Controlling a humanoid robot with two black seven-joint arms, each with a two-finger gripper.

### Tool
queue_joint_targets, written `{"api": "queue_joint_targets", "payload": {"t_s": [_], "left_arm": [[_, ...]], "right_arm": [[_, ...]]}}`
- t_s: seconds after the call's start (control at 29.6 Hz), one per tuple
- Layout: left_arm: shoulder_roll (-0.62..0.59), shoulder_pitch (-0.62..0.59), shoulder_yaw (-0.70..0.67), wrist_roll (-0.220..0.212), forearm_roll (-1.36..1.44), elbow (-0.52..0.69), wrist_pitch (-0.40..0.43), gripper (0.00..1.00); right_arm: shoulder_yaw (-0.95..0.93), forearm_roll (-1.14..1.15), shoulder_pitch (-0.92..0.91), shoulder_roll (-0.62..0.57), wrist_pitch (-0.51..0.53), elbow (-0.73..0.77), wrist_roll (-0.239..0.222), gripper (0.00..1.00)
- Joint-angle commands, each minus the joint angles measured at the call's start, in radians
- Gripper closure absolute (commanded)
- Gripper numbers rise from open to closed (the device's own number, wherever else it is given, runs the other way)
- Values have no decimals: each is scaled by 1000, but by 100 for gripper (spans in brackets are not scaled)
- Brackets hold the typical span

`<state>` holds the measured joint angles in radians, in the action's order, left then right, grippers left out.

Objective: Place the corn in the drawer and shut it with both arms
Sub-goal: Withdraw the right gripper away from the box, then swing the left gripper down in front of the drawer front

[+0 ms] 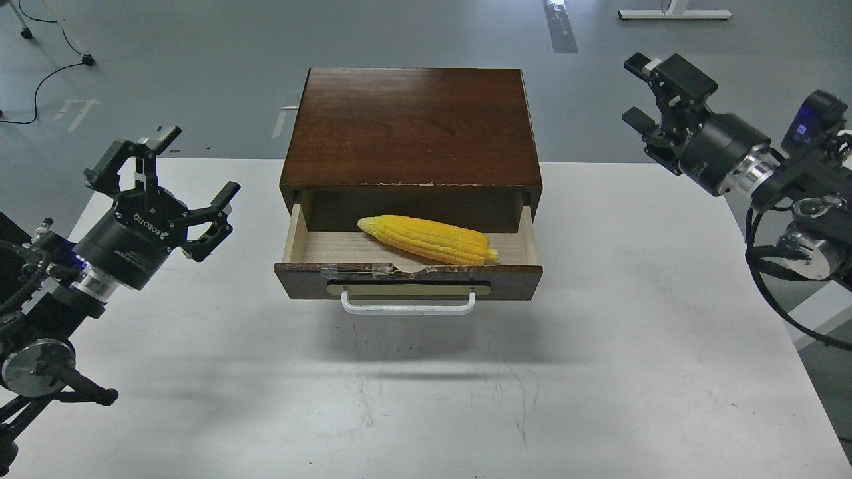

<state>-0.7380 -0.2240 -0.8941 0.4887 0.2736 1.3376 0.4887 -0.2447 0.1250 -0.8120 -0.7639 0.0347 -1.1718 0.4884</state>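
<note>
The yellow corn (427, 239) lies on its side inside the open drawer (408, 281), slanting from back left to front right. The drawer is pulled out of the dark wooden cabinet (409, 126), its white bar handle (409, 307) facing me. My left gripper (176, 176) is open and empty, above the table to the left of the drawer. My right gripper (642, 90) is open and empty, raised to the far right of the cabinet, well away from the corn.
The cabinet stands at the back middle of the white table (426, 386). The table's right edge runs close under my right arm (799, 193). Grey floor and a cable (40, 80) lie beyond the table.
</note>
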Motion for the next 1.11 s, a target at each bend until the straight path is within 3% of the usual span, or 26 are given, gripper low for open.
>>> {"api": "queue_joint_targets", "payload": {"t_s": [0.0,0.14,0.24,0.51,0.71,0.78,0.95,1.08], "left_arm": [[-1,0,1,0,1,-2,0,0],[-3,0,4,0,1,-2,0,0],[-14,0,3,0,1,-12,0,0],[-115,-95,-20,0,120,5,0,0],[-155,-222,-62,0,441,161,0,0],[-143,-267,-60,0,638,279,0,0],[-35,-273,-42,0,991,426,0,0],[46,-272,4,0,1155,428,0,2]], "right_arm": [[-5,-126,39,11,57,29,0,0],[-5,-200,68,24,236,89,0,0],[-7,-214,80,23,297,98,0,0],[-1,-209,83,20,298,103,0,0],[-1,-200,82,23,297,110,0,0],[7,-199,83,21,297,110,0,0],[12,-197,100,20,298,110,0,0],[13,-196,106,18,298,110,0,0]]}}
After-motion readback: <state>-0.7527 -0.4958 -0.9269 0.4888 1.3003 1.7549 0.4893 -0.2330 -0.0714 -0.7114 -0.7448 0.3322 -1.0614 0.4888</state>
